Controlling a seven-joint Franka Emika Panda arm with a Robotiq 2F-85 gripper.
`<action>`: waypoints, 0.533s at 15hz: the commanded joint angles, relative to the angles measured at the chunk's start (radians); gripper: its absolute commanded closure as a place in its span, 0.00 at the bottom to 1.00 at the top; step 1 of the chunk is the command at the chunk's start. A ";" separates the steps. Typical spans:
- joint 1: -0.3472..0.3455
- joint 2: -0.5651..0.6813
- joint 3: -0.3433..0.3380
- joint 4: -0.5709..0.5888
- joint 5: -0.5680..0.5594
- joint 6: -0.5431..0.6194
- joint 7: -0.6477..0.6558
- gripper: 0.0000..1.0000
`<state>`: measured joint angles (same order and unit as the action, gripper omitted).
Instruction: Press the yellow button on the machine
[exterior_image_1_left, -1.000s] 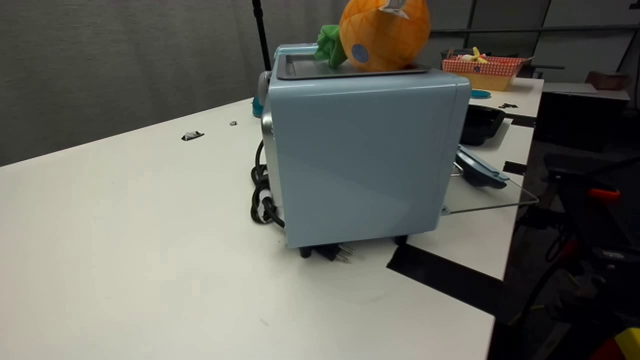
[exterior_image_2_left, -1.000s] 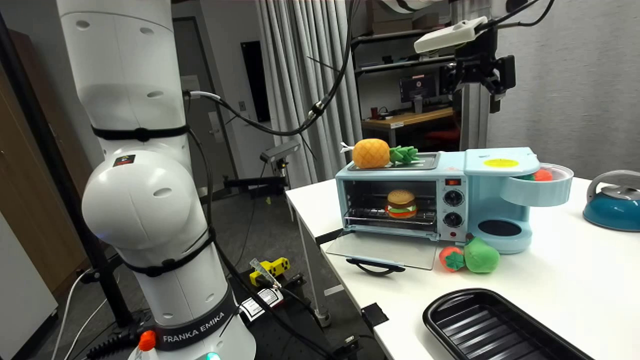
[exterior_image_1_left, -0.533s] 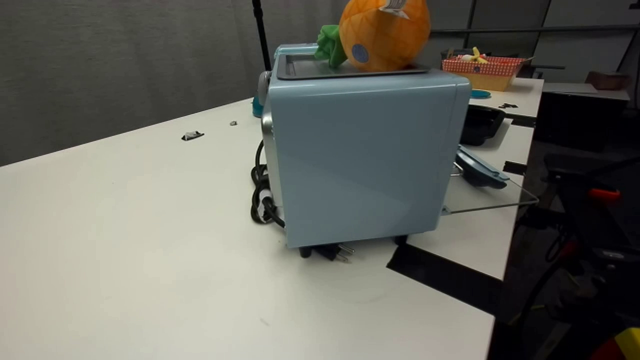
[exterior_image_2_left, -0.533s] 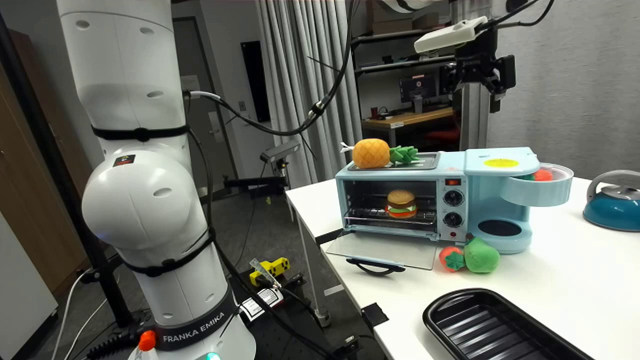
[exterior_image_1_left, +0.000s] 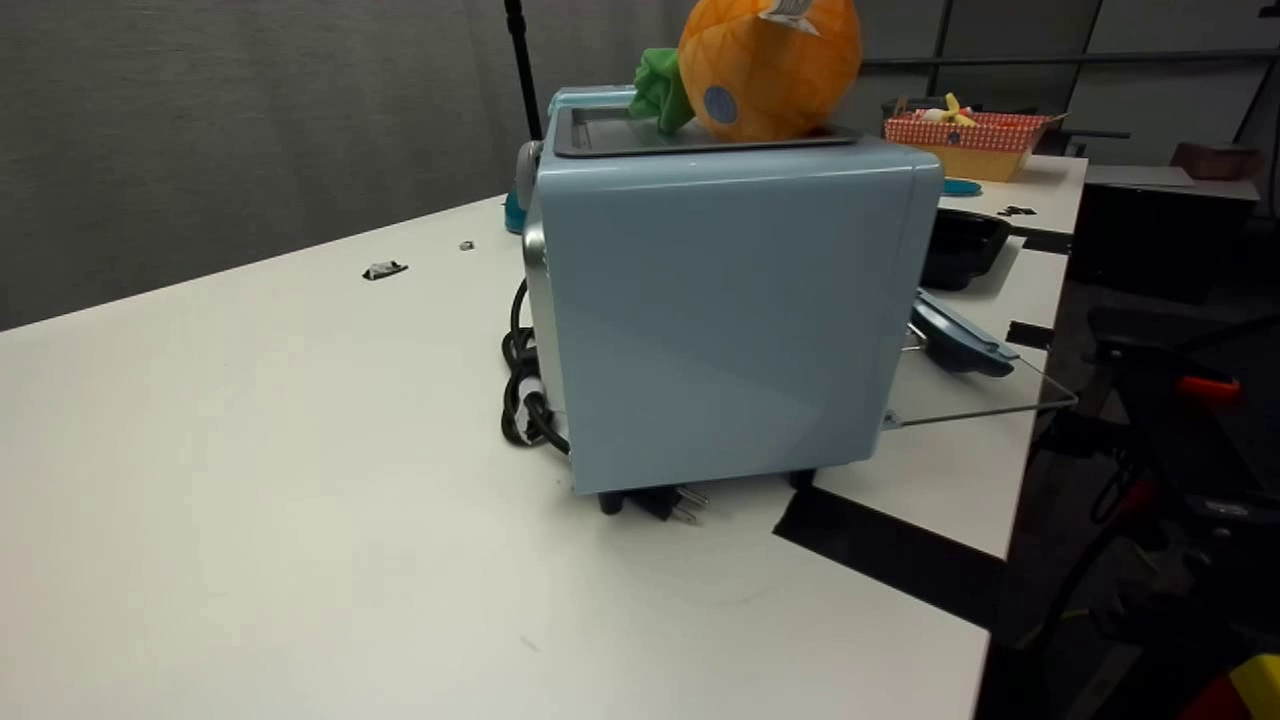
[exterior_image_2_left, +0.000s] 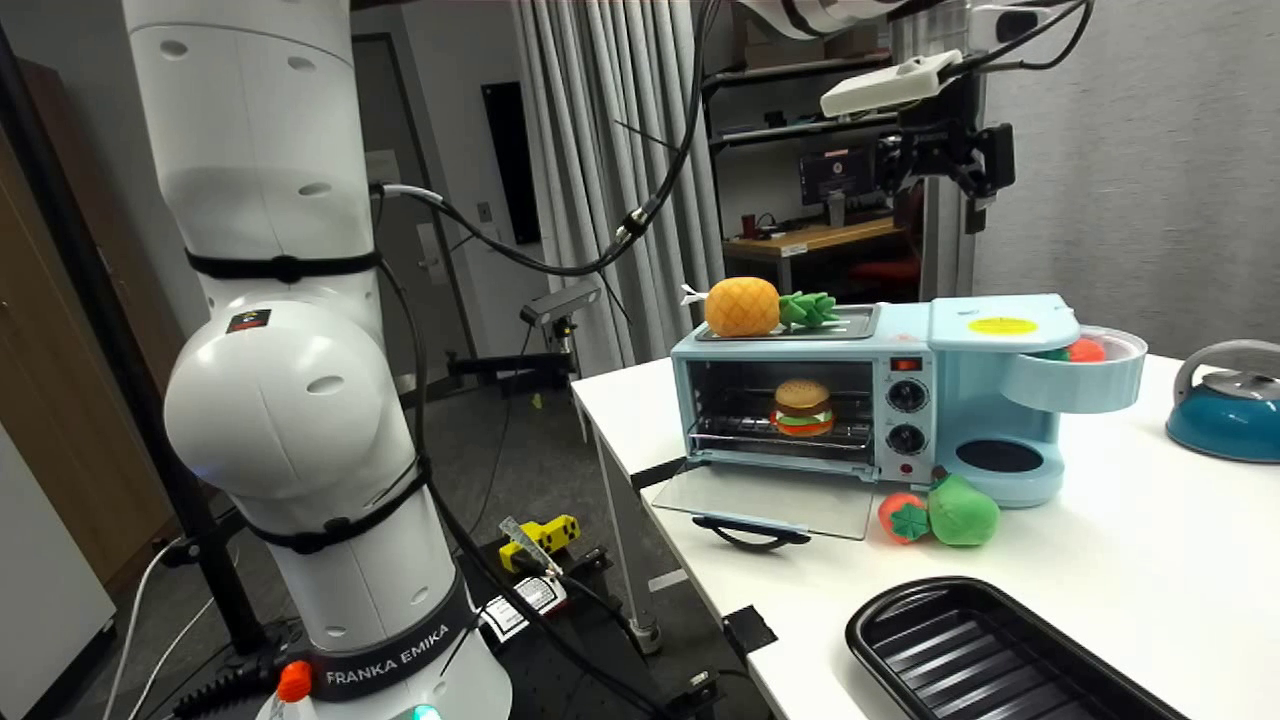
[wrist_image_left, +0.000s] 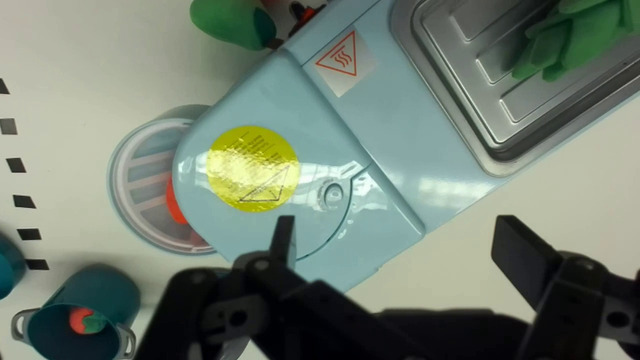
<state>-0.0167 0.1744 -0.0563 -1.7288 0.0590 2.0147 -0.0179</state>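
Note:
The machine is a pale blue toaster-oven appliance on a white table. It also shows from its plain side in an exterior view and from above in the wrist view. A round yellow patch lies on top of its right-hand section. In the wrist view this yellow circle bears print and a triangle mark, with a small round blue knob-like spot beside it. My gripper hangs above the machine, not touching it. In the wrist view the gripper is wide open and empty.
A toy pineapple lies on the top tray. A toy burger sits in the oven, whose glass door is down. A tomato and green pear lie in front. A black pan and blue kettle stand nearby.
My gripper has moved slightly down and to the left in an exterior view over the last half second. The machine and other objects have not moved.

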 joint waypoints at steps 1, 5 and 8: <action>-0.006 0.041 0.013 0.049 -0.003 -0.006 0.016 0.17; -0.013 0.074 0.009 0.077 -0.007 -0.010 0.009 0.51; -0.018 0.096 0.008 0.082 -0.007 0.006 0.003 0.73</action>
<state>-0.0225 0.2323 -0.0525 -1.6888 0.0589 2.0154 -0.0174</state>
